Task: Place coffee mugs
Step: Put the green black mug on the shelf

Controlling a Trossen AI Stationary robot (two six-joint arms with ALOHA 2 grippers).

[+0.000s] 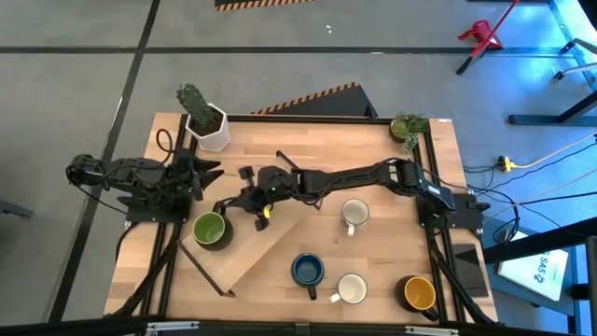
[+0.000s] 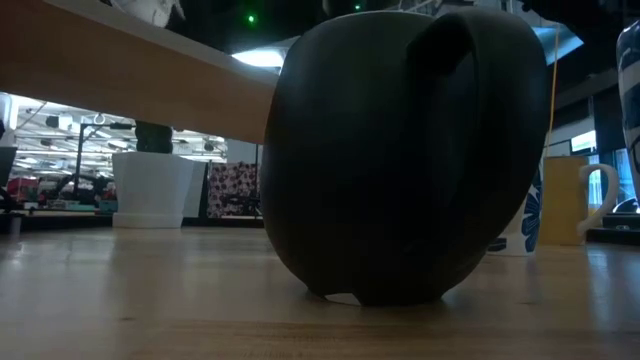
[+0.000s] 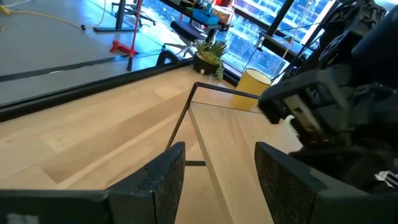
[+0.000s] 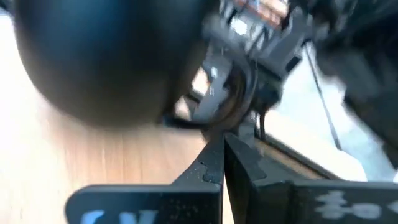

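Observation:
A green mug [image 1: 211, 230] stands upright over the table's left half, on the left end of a raised, slanted wooden board [image 1: 275, 245]. My right gripper [image 1: 224, 205] reaches across from the right and is shut, its tips just off the mug's far right rim. In the right wrist view the mug [image 4: 93, 56] looms dark beside the shut fingers [image 4: 214, 165]. A white mug [image 1: 354, 215], a dark blue mug [image 1: 307, 271], a cream mug [image 1: 352, 289] and a yellow-orange mug [image 1: 420, 294] stand upright on the table. My left gripper [image 3: 221, 177] waits open at the left edge. My right gripper points slightly downward from the table's right, its shut fingertips [image 4: 224, 140] right beside the green mug's far right side. Whether they touch the mug I cannot tell, because the mug's wall and the gripper run together in the views.
A white pot with a cactus [image 1: 207, 123] stands at the far left corner and a small green plant [image 1: 409, 126] at the far right corner. The dark blue mug [image 2: 400, 160] fills the low view, handle toward the near edge. My left arm [image 1: 140, 179] sits folded close behind the green mug.

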